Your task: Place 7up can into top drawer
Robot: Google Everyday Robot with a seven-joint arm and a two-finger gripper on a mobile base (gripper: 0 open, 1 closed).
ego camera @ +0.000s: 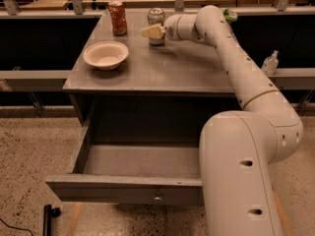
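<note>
The 7up can (156,16), silver-grey with a shiny top, stands upright at the back of the grey table top (162,73). My gripper (149,32) reaches in from the right and is right at the can's lower front, overlapping it in the view. I cannot tell whether it holds the can. The top drawer (123,187) is pulled wide open below the table's front edge. Its inside is bare and its small metal knob (157,198) faces me.
A red-orange can (117,17) stands left of the 7up can. A cream bowl (105,54) sits on the table's left side. My arm (246,82) crosses the table's right side. A clear bottle (269,63) stands on the ledge at right, and a black object (47,215) lies on the floor.
</note>
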